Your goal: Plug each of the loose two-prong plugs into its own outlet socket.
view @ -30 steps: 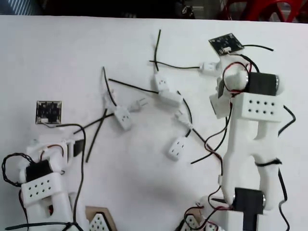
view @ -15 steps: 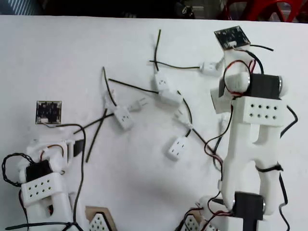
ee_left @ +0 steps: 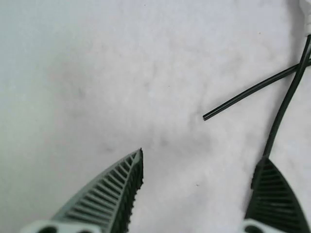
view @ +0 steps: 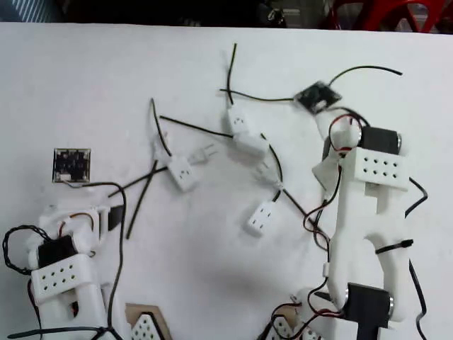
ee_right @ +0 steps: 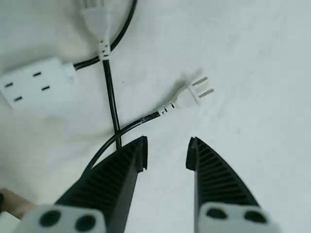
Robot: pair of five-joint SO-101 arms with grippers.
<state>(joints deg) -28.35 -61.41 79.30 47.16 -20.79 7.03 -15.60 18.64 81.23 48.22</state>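
Observation:
Several white outlet sockets and two-prong plugs on black cords lie mid-table: a socket (view: 182,172) beside a loose plug (view: 207,151), a socket (view: 262,217) nearer me, and a socket cluster (view: 244,132) with a plug (view: 267,172) below it. My right arm (view: 368,198) stretches up the right side. My right gripper (ee_right: 166,143) is open, hovering just short of a loose plug (ee_right: 197,92) whose prongs point away; a socket (ee_right: 31,87) and another plug (ee_right: 95,22) lie beyond. My left gripper (ee_left: 201,158) is open over bare table near a cut cord end (ee_left: 214,111).
The left arm (view: 64,262) sits at the near left corner, its own dark cable looping beside it. The small circuit board (view: 72,164) at left is the left arm's wrist camera board. Crossed black cords (view: 145,188) trail between the left arm and the sockets. The table's far edge runs along the top.
The right arm's wrist has swung back toward the near side and left, so its camera board now covers the plug at far right. The left arm has stayed put.

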